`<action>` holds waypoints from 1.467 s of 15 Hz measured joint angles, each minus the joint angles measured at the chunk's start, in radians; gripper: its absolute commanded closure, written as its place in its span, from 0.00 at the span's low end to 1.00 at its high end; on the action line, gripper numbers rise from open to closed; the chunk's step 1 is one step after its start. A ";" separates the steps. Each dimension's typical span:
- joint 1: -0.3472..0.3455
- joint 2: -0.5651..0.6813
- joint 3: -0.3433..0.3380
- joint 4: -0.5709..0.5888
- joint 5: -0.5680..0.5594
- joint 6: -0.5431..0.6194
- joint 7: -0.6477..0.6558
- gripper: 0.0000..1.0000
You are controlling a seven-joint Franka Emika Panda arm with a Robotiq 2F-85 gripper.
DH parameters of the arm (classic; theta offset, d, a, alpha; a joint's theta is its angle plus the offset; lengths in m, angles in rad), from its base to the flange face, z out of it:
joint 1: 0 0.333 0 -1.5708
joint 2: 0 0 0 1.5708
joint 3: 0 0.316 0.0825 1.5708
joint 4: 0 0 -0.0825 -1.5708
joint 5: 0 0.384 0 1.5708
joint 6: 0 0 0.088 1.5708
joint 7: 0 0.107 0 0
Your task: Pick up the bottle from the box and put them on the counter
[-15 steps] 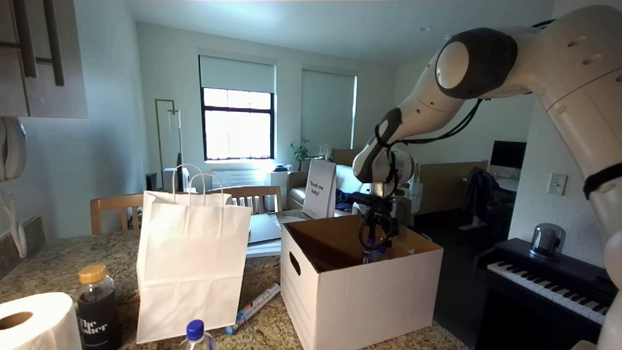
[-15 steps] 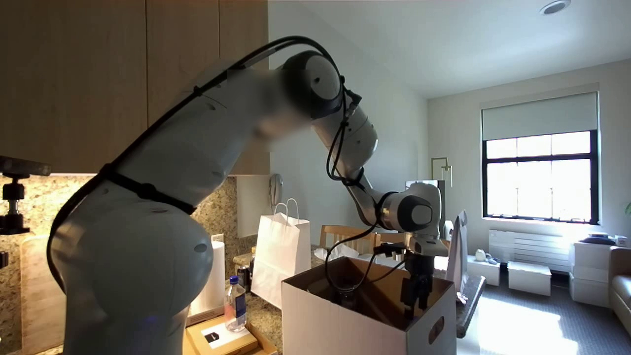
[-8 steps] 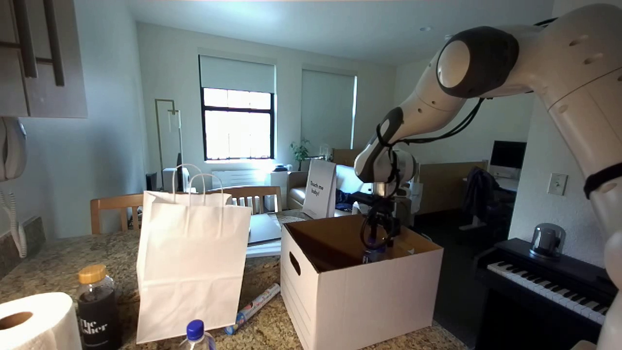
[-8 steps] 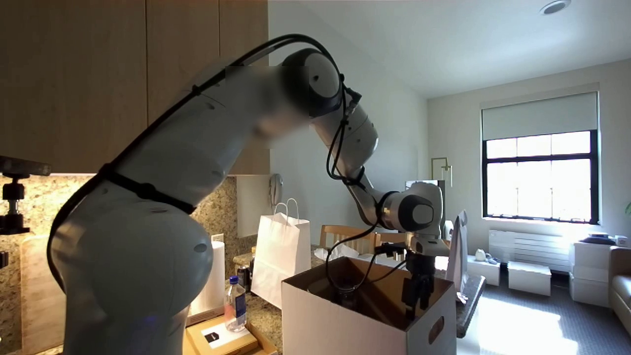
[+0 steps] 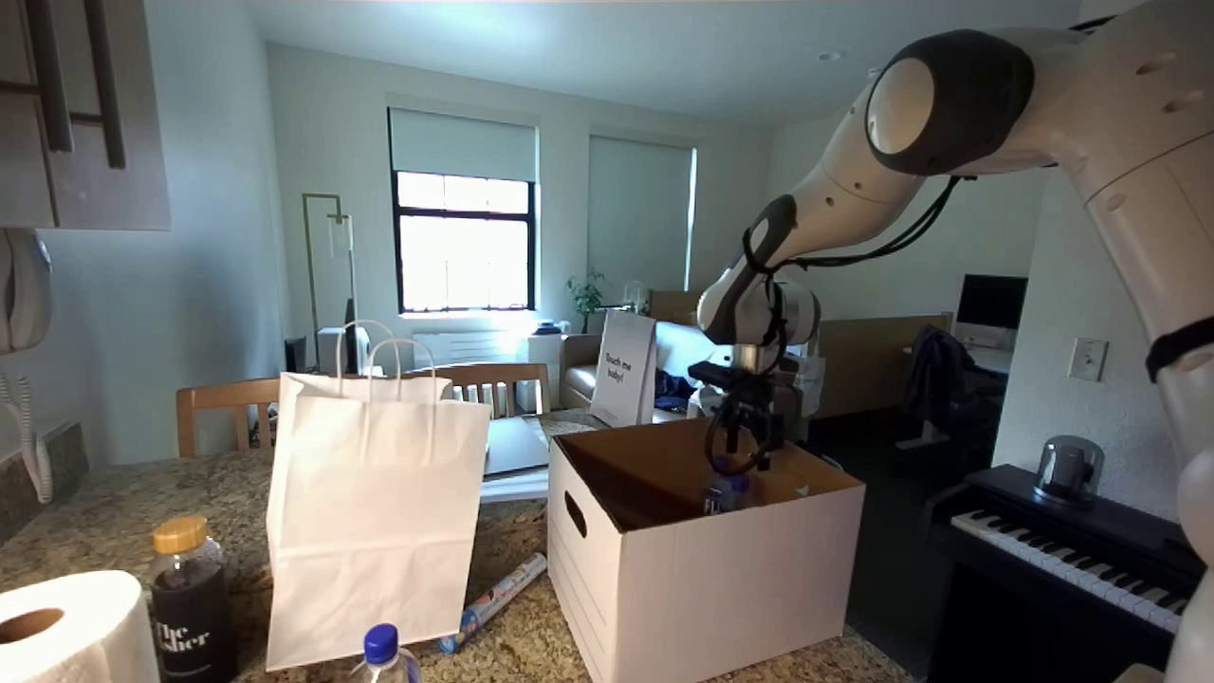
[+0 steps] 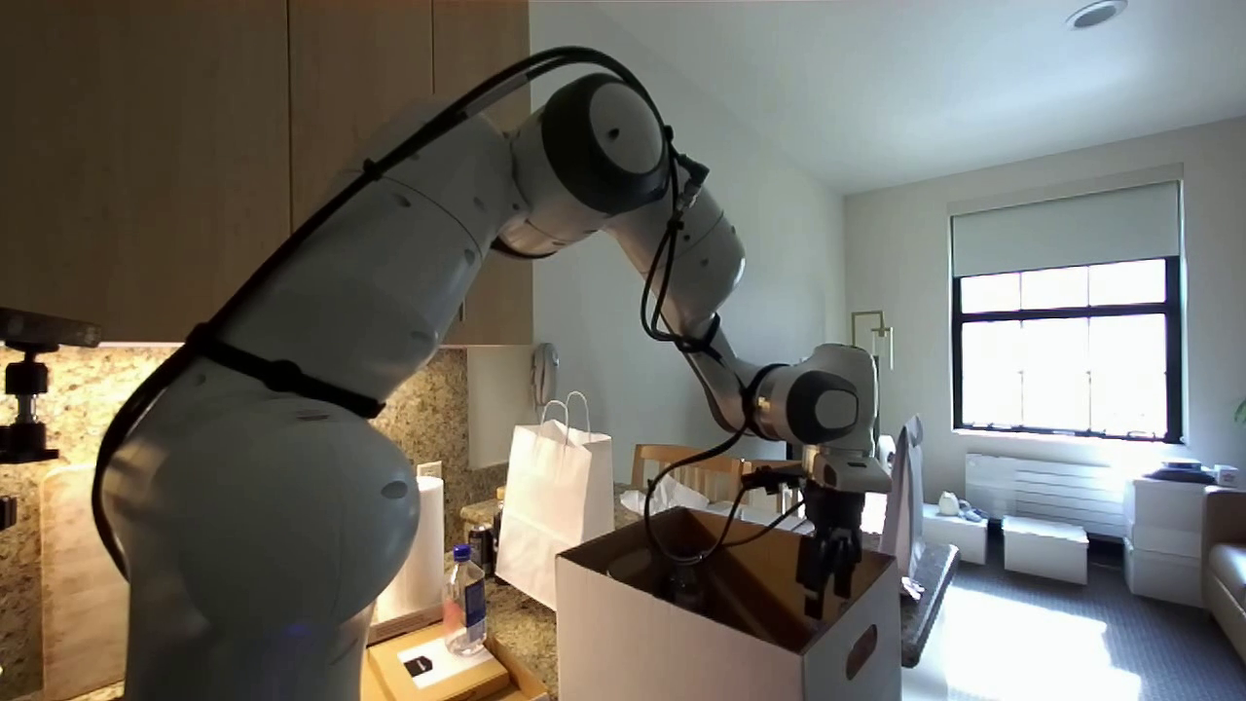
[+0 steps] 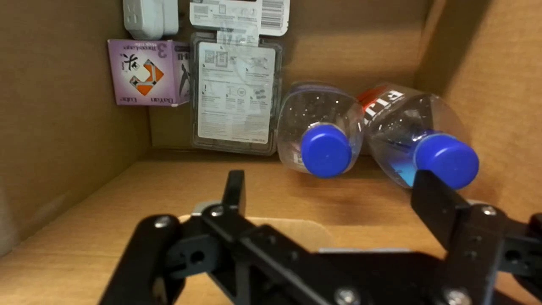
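The white box point(image 5: 730, 593) with its brown inside stands on the speckled counter point(image 5: 517, 655). In the wrist view two clear bottles with blue caps are in the box: one nearly upright point(image 7: 288, 127) and one leaning beside it against the right wall point(image 7: 398, 140). In an exterior view a bottle point(image 5: 726, 491) shows below the gripper. My gripper point(image 7: 331, 190) is open and empty. It hangs just inside the box top, its fingers apart from the upright bottle; the right finger overlaps the leaning bottle's cap in view. Another bottle point(image 6: 467, 608) stands outside the box, on a flat carton.
Inside the box are a purple cube package point(image 7: 142, 72), a clear blister pack point(image 7: 237, 93) and a white plug point(image 7: 146, 17). A white paper bag point(image 5: 379, 522), a dark jar point(image 5: 193, 607), a paper roll point(image 5: 85, 636) and a printed tube point(image 5: 493, 602) stand or lie beside the box.
My gripper has risen a little and shifted slightly away from the bottle below it. The bottle has stayed in the box and shows more clearly beneath the gripper.
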 measured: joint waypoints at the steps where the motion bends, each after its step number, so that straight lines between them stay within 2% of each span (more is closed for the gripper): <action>1: 0.000 -0.003 0.001 -0.007 0.000 0.000 0.000 0.00; 7: 0.008 -0.003 0.006 -0.048 -0.001 0.000 0.000 0.00; 22: 0.008 0.033 0.007 -0.028 -0.002 -0.003 0.000 0.00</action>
